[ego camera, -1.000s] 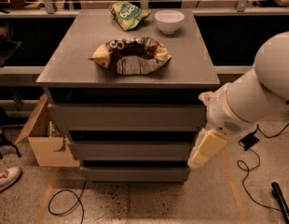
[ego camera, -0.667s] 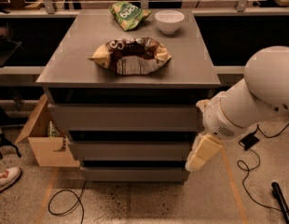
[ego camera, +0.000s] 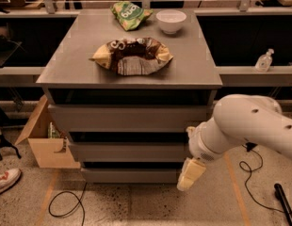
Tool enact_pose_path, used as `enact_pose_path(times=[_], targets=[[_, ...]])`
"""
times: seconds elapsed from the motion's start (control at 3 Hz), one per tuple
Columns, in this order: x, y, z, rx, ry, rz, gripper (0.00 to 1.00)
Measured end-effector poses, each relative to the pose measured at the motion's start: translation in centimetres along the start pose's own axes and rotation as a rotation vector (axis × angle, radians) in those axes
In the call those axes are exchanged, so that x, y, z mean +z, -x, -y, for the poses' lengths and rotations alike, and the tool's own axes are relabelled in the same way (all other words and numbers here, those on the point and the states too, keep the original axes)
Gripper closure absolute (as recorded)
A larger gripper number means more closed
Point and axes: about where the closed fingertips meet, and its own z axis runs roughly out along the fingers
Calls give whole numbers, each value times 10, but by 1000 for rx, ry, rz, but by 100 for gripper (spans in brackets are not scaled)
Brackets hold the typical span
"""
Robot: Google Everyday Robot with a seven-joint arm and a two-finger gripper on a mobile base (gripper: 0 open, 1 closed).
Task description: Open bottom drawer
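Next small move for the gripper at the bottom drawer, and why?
Probably ease the cream gripper slightly left, in to the dark gap above the plain grey bottom drawer front: the gripper hangs at that front's right end, and the drawer looks shut.

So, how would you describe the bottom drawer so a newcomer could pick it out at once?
Find the grey cabinet with a torn snack bag and white bowl on top. Its three flat fronts are stacked; the bottom drawer is the lowest, just above the floor, with the end effector by its right end. It looks narrower than the middle front and top front.
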Motion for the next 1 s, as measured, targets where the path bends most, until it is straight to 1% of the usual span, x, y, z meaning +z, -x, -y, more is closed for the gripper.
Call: enact_pose_path(times=[0.33, 0.67, 1.0], targets=[[83, -17, 7, 12, 10, 26, 0], [87, -18, 6, 16, 19, 27, 0], [98, -22, 3, 23, 39, 39, 0]])
